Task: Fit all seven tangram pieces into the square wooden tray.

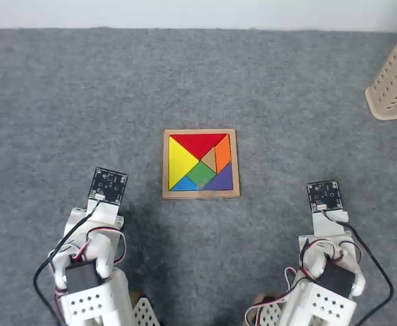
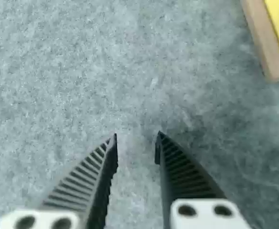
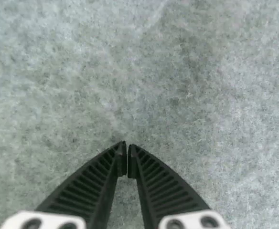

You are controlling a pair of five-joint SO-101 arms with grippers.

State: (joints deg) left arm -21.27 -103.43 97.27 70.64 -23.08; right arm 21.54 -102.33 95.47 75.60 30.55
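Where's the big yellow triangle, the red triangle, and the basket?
yellow triangle [image 1: 180, 161]: high view, its middle.
red triangle [image 1: 199, 143]: high view, its middle.
basket [image 1: 395, 81]: high view, its side wall.

Wooden tray [image 1: 200, 134] mid-carpet, tangram pieces [image 1: 200, 163] all fitted.

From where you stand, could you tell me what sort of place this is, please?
Likely a robot test bench: a grey fabric-covered table, a left arm and right arm side by side, and a filled wooden tangram tray.
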